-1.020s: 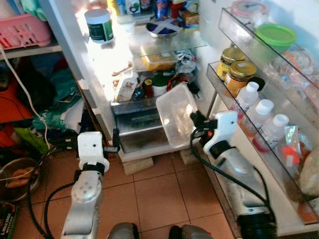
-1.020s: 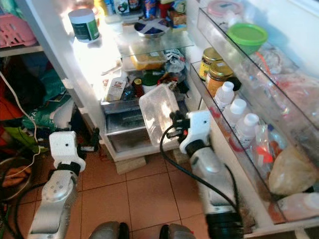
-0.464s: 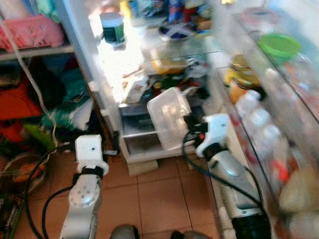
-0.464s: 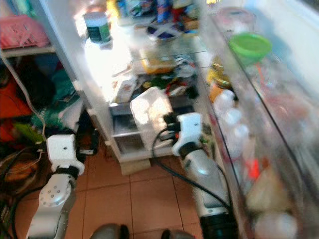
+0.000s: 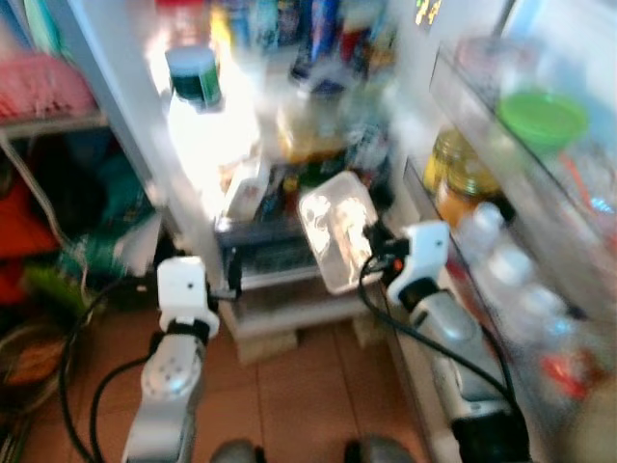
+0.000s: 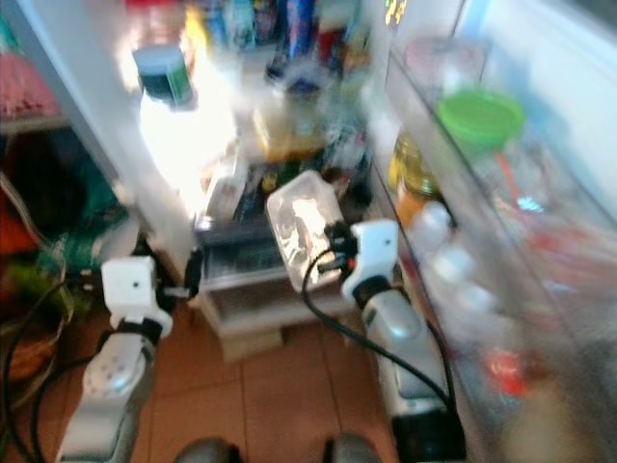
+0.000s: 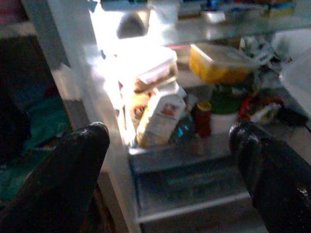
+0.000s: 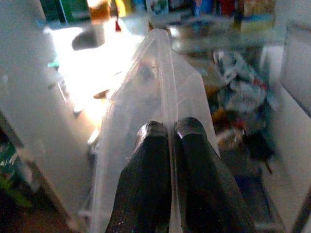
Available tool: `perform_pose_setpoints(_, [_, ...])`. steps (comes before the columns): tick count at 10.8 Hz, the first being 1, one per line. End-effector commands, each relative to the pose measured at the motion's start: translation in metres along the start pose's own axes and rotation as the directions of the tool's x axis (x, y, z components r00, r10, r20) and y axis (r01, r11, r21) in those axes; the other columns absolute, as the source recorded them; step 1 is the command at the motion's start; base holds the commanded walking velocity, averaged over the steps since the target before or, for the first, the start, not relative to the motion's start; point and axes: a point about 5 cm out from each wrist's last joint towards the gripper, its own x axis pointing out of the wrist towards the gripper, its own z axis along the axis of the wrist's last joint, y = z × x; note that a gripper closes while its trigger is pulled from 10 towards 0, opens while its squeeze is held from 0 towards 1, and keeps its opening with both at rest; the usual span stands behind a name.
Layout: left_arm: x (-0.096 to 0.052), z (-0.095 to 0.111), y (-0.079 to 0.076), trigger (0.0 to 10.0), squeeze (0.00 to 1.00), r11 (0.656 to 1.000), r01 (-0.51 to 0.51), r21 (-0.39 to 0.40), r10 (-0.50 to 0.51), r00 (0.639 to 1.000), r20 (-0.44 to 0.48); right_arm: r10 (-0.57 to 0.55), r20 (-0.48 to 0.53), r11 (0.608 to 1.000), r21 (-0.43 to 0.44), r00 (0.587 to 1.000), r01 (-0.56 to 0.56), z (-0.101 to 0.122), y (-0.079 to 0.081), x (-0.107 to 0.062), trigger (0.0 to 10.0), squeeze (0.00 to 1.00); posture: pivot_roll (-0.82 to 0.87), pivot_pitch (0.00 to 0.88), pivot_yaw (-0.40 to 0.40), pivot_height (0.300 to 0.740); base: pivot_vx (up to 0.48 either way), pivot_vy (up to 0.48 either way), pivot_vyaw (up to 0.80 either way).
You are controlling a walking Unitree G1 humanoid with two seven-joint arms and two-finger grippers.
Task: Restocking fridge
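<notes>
The right gripper [image 8: 170,141] pinches the rim of a clear plastic container [image 5: 337,227] between its two fingers and holds it tilted in the air, in front of the lower shelves of the open fridge [image 5: 289,289]. The container is not yet on any shelf, so in my judgement the placing step is still to do. The left gripper [image 7: 170,160] is spread wide and holds nothing, low near the drawer. The shelves already look crowded, though blurred.
</notes>
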Motion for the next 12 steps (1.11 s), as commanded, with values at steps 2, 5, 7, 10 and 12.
perform_pose_setpoints(2, [-0.003,-0.003,0.009,10.0,0.00,0.999,-0.029,0.020,0.029,0.999,-0.021,0.025,0.007,1.000,0.012,1.000,-0.025,0.000,0.008,0.003,10.0,0.00,-0.01,0.101,0.016,0.740,0.283,0.000,0.00])
perform_pose_setpoints(5, [-0.004,-0.002,0.009,10.0,0.00,0.999,-0.026,0.025,0.027,0.999,-0.024,0.039,0.008,0.999,0.018,0.999,-0.040,0.002,0.011,0.011,10.0,0.00,0.00,0.110,0.026,0.740,0.280,0.000,0.00])
perform_pose_setpoints(7, [-0.007,-0.002,0.013,10.0,0.00,0.999,-0.022,0.037,0.023,0.999,-0.028,0.036,0.022,0.999,0.036,0.999,-0.037,0.005,0.011,0.016,10.0,0.00,0.02,0.116,0.039,0.740,0.306,0.000,0.00])
perform_pose_setpoints(10, [-0.007,-0.002,0.017,10.0,0.00,0.998,-0.017,0.060,0.019,0.999,-0.036,0.045,0.062,0.995,0.089,0.997,-0.051,0.010,0.010,0.021,10.0,0.00,0.03,0.113,0.054,0.740,0.266,0.000,0.00])
perform_pose_setpoints(12, [-0.007,-0.001,0.017,10.0,0.00,0.998,-0.007,0.064,0.009,0.999,-0.032,0.032,0.086,0.992,0.116,0.996,-0.042,0.015,0.004,0.025,10.0,0.00,0.03,0.108,0.057,0.740,0.294,0.000,0.00])
